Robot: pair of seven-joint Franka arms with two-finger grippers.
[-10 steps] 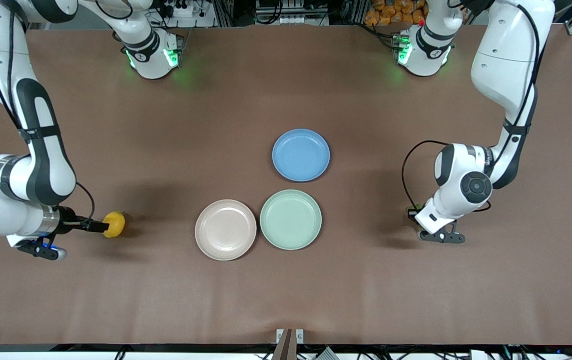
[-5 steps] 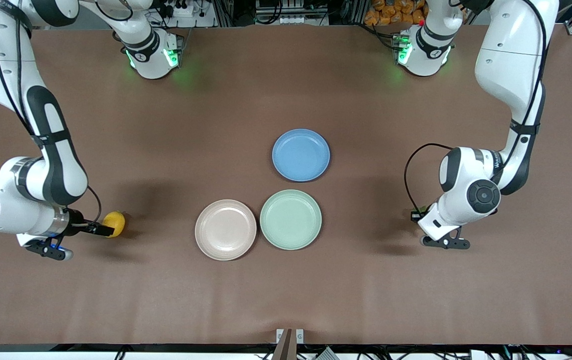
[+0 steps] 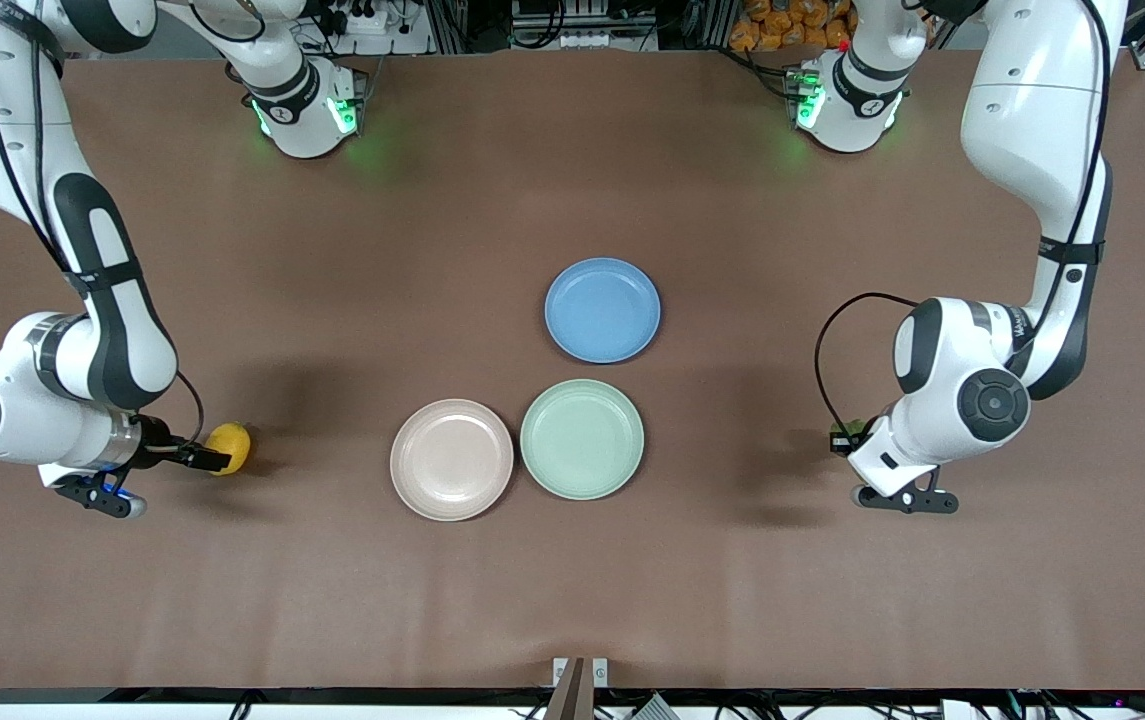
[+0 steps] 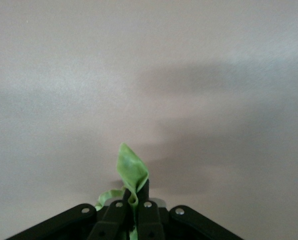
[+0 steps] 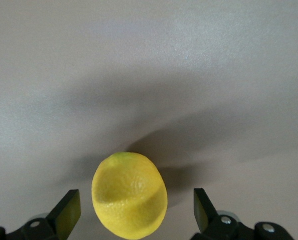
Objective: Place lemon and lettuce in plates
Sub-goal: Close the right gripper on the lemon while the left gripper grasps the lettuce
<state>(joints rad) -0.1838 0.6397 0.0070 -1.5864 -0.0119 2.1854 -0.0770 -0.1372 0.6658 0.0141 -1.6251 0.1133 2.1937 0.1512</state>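
The yellow lemon [image 3: 231, 446] lies on the brown table toward the right arm's end. My right gripper [image 3: 215, 459] is low at it and open, and the lemon [image 5: 129, 195] sits between the two fingers without being squeezed. My left gripper [image 3: 844, 439] is shut on the green lettuce [image 4: 132, 170], a folded leaf sticking out past the fingertips, lifted well above bare table toward the left arm's end. The pinkish-beige plate [image 3: 451, 459] and the mint green plate [image 3: 582, 438] stand side by side mid-table, both with nothing on them.
A blue plate [image 3: 603, 309], also bare, stands farther from the front camera than the mint plate. The brown table stretches open between each gripper and the plates.
The left arm has drifted toward its own end of the table with the lettuce pinched. The right arm has shifted slightly at the lemon, which has stayed put.
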